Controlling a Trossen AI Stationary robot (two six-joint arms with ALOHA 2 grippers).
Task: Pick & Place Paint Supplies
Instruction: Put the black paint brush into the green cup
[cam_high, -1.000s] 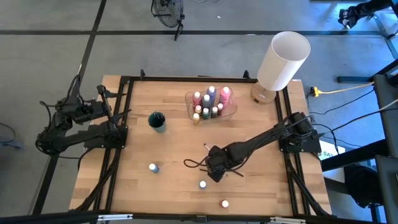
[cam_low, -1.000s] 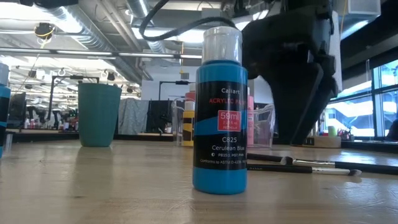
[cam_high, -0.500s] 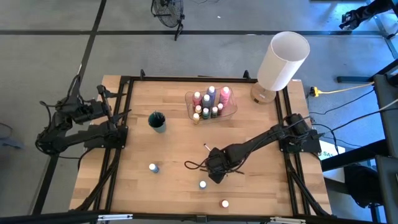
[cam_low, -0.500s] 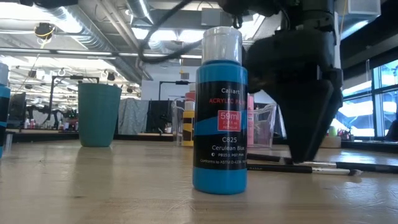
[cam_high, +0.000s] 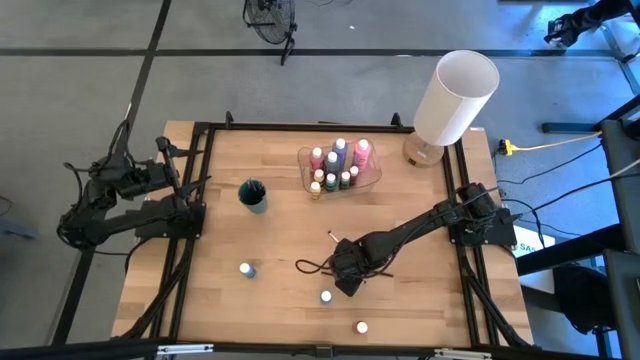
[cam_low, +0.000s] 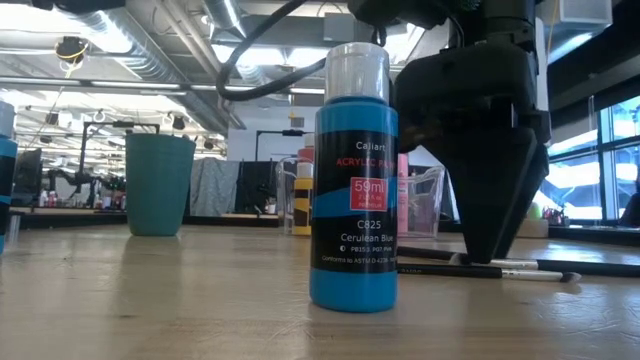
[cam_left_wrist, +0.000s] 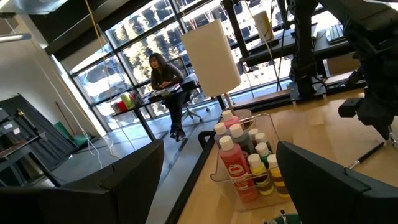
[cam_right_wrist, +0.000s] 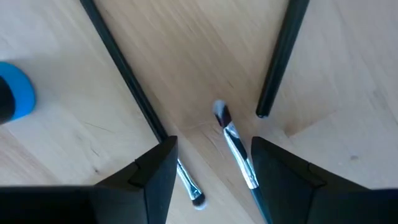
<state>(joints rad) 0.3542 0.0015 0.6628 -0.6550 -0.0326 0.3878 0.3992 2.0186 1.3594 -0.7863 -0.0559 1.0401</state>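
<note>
My right gripper points down at mid-table, open and close above the wood. One finger stands on either side of a thin dark-handled paintbrush lying flat on the table. A second brush lies beside the other finger, and one long dark handle lies farther out. In the low view the fingers reach down to the brushes. Loose paint bottles stand nearby, one a cerulean blue bottle. My left gripper waits open at the table's left edge.
A clear bin with several paint bottles stands at the far middle, also in the left wrist view. A teal cup stands to its left. A big white lamp is at the far right corner. A person sits far off in the room.
My right gripper has sunk a little toward the brushes on the table, still open, and then kept still. Nothing on the table has moved.
</note>
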